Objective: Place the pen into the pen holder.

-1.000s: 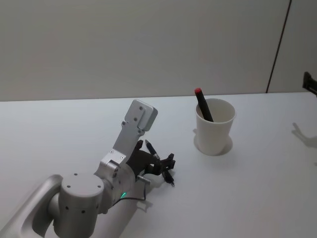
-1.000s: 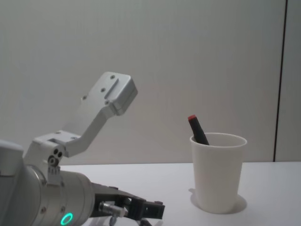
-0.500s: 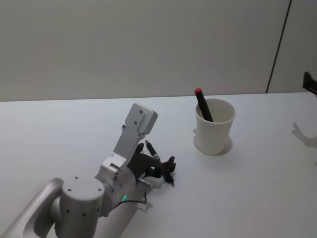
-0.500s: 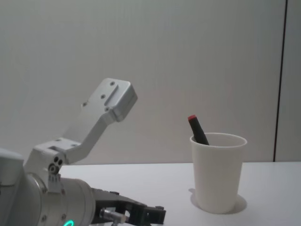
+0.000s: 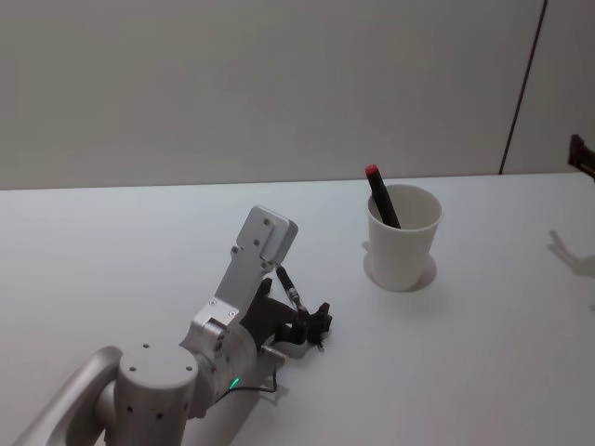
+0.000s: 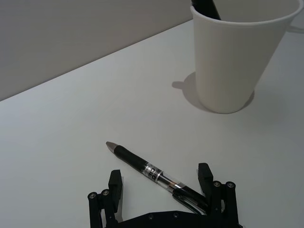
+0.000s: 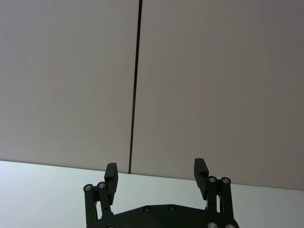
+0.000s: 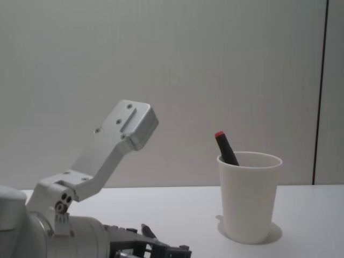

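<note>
Jaws of the left gripper (image 6: 158,168) stood wide apart and low over the table (image 5: 112,242), one finger on each side of the rear end of the pen (image 6: 147,168). The pen lay flat on the surface with nothing clamped on it, closer to one finger than the other, though I could not tell whether they touched. Its tip pointed away from the wrist.

The left arm (image 5: 149,390) reached in from the lower left of the head view, its forearm nearly level with the table. A silver bracket (image 5: 263,242) slanted up from the wrist, and a small green light (image 5: 232,383) glowed on the joint.

The paper cup (image 5: 403,243) stood upright well apart from the pen, farther forward and to the right, with a black marker (image 5: 381,195) with a red cap leaning inside it.

The right gripper (image 7: 157,178) hung raised off to the right, fingers spread with nothing between them.

The table was plain white. Behind it ran a pale grey wall (image 5: 232,84) with one dark vertical seam (image 5: 522,88).
</note>
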Available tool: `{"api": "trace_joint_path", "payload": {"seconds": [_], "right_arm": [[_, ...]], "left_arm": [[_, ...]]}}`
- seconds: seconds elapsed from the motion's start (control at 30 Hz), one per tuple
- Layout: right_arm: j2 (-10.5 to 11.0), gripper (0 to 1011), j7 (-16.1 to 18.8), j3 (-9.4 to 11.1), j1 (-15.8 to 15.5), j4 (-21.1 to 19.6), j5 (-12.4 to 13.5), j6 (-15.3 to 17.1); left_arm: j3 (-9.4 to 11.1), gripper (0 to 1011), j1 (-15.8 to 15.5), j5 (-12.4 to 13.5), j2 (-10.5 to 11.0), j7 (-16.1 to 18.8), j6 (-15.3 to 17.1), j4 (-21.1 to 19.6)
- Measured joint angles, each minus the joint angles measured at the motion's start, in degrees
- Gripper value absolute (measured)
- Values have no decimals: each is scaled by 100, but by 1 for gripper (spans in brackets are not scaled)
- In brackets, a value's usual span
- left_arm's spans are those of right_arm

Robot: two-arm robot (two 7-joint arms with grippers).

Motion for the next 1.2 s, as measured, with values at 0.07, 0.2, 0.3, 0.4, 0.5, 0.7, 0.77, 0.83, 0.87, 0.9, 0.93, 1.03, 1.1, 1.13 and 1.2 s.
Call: {"api": "trace_joint_path", "payload": {"seconds": [0.07, 0.2, 0.3, 0.4, 0.5, 0.7, 0.77, 0.83, 0.87, 0.9, 0.93, 1.03, 1.1, 1.13, 1.2], "right_arm": [[0, 1002, 0, 0, 0, 0, 0, 0], [0, 1002, 0, 0, 0, 0, 0, 0], [0, 1001, 0, 0, 0, 0, 0, 0], [0, 1002, 0, 0, 0, 0, 0, 0], [0, 1001, 0, 0, 0, 0, 0, 0], [0, 1001, 0, 0, 0, 0, 0, 0], [0, 1001, 0, 0, 0, 0, 0, 0], [0, 1001, 0, 0, 0, 0, 0, 0], [0, 1002, 0, 0, 0, 0, 0, 0], [0, 1001, 0, 0, 0, 0, 0, 0], [0, 1002, 0, 0, 0, 0, 0, 0], [0, 1002, 0, 0, 0, 0, 0, 0], [0, 1002, 0, 0, 0, 0, 0, 0], [0, 1002, 0, 0, 0, 0, 0, 0], [0, 1001, 0, 0, 0, 0, 0, 0]], "left_arm": [[1, 1001, 13, 0, 1, 1, -1, -8], [1, 1001, 44, -3, 3, 8, -7, -21], [1, 1001, 57, -6, 3, 12, -8, -26], [1, 1001, 73, -11, 5, 17, -9, -32], [1, 1001, 84, -15, 5, 20, -8, -37], [5, 936, 102, -24, 6, 20, -5, -48], [7, 908, 105, -25, 6, 15, -4, -53], [12, 846, 108, -28, 6, 9, -3, -55], [13, 838, 109, -29, 6, 8, -2, -55], [14, 814, 110, -30, 6, 7, -2, -56], [15, 782, 112, -31, 6, 7, -2, -56], [17, 750, 116, -32, 6, 7, 0, -54], [17, 739, 117, -32, 6, 8, 1, -53], [17, 732, 117, -32, 6, 8, 1, -53], [17, 718, 118, -32, 6, 10, 2, -51]]}}
